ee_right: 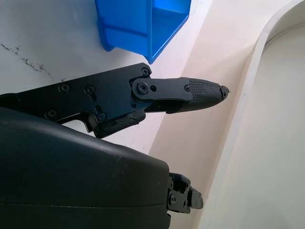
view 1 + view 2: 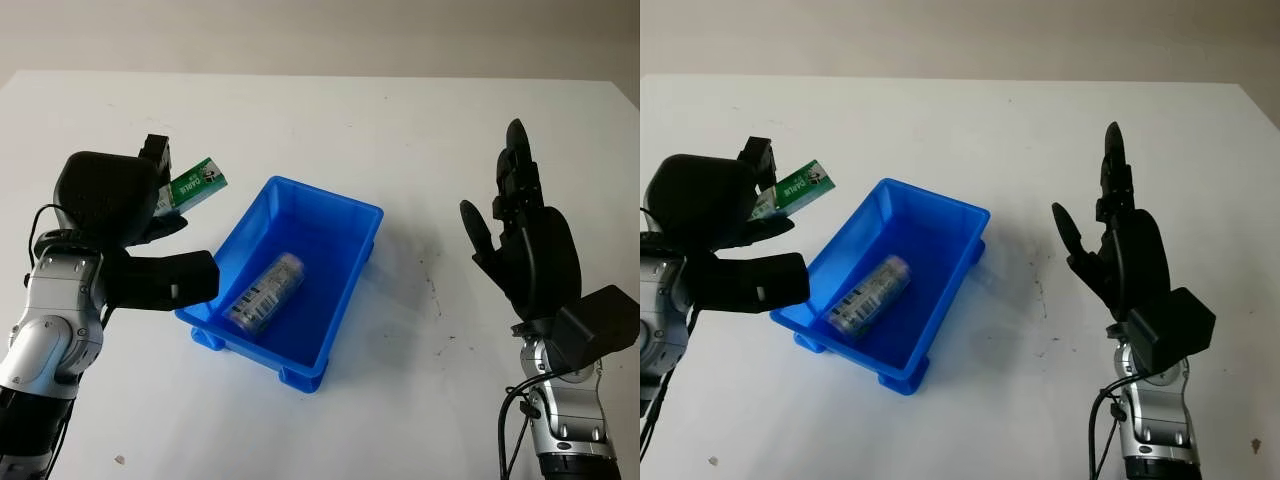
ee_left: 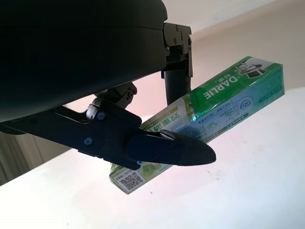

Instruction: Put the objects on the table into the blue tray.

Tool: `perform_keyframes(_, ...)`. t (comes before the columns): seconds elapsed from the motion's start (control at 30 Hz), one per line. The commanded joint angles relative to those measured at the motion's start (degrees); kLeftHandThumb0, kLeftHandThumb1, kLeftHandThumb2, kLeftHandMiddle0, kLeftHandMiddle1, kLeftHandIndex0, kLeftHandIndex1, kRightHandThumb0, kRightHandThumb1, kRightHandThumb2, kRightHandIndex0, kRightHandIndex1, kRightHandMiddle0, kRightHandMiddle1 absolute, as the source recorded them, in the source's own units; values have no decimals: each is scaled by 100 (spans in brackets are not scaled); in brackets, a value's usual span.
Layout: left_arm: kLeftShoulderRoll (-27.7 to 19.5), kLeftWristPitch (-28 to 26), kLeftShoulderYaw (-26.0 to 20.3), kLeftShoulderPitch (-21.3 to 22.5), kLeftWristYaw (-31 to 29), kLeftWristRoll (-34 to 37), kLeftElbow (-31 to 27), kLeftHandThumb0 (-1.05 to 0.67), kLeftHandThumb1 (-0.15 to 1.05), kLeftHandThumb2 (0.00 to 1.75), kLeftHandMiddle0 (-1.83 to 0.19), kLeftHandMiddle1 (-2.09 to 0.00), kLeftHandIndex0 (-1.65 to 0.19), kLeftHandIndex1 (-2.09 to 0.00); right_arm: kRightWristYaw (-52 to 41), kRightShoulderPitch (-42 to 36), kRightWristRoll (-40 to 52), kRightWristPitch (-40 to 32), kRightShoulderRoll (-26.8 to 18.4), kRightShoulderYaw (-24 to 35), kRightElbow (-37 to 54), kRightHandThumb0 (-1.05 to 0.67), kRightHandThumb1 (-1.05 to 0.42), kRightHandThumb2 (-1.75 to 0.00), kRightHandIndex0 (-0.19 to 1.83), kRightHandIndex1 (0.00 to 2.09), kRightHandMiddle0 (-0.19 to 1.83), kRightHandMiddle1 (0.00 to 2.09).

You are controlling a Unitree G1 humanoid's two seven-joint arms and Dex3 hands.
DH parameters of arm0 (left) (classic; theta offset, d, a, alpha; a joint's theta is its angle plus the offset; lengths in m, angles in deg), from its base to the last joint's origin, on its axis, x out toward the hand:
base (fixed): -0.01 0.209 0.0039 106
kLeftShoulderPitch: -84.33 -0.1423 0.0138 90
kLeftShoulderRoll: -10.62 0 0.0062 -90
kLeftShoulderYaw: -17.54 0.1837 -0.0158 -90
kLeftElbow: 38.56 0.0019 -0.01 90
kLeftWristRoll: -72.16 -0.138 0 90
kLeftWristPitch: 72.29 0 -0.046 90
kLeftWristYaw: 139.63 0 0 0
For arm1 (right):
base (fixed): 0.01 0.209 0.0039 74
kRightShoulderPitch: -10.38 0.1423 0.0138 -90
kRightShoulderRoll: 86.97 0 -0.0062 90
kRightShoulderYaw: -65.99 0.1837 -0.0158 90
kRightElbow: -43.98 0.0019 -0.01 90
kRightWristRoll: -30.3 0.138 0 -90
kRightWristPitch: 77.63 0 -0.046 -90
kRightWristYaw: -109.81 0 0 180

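My left hand [image 2: 160, 200] is raised just left of the blue tray [image 2: 345, 300] and is shut on a green and white toothpaste box [image 2: 192, 187]. In the left wrist view the fingers [image 3: 167, 148] clamp the toothpaste box [image 3: 224, 105] around its middle, its far end sticking out toward the tray. Inside the tray lies a clear cylindrical bottle [image 2: 266, 290] with a barcode label, on its side. My right hand [image 2: 520, 230] is open, held upright above the table to the right of the tray.
The blue tray [image 2: 950, 275] stands at an angle in the middle of the white table [image 2: 400, 150]. Faint dark scuffs mark the table between the tray and my right hand.
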Motion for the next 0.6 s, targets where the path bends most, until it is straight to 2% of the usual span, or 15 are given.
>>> perform_keyframes(0.0, -95, 30, -208, 119, 257, 97, -200, -39, 105, 31, -76, -209, -23, -209, 14, 36, -17, 103, -56, 48, -46, -62, -105, -36, -18, 4, -16, 6)
perform_keyframes(0.1, -116, 183, -344, 90, 542, 230, -523, -40, 105, 28, -88, -209, -35, -209, 18, 20, -18, 21, -53, 43, 13, -62, -105, -35, -18, 5, -15, 6)
perform_keyframes(0.27, -52, 590, -537, 81, 207, 932, -1427, -40, 105, 32, -91, -209, -40, -209, -14, 19, 1, 46, -56, 40, 9, -62, -105, -36, -19, 4, -16, 5)
perform_keyframes(0.37, 63, 658, -592, 207, -517, 1770, -2010, -39, 105, 36, -91, -209, -41, -209, -19, 15, 25, 10, -42, 38, 35, -62, -105, -36, -19, 4, -16, 5)
perform_keyframes(0.43, 159, 533, -557, 299, -1031, 2210, -2336, -36, 105, 32, -86, -209, -41, -209, -13, 13, 10, 27, -49, 40, 27, -62, -105, -36, -19, 4, -16, 5)
perform_keyframes(0.57, 137, 334, -361, 499, -1948, 2772, -2633, -34, 105, 32, -80, -209, -35, -209, 3, -23, -15, 29, -54, 48, 60, -62, -105, -35, -19, 5, -16, 5)
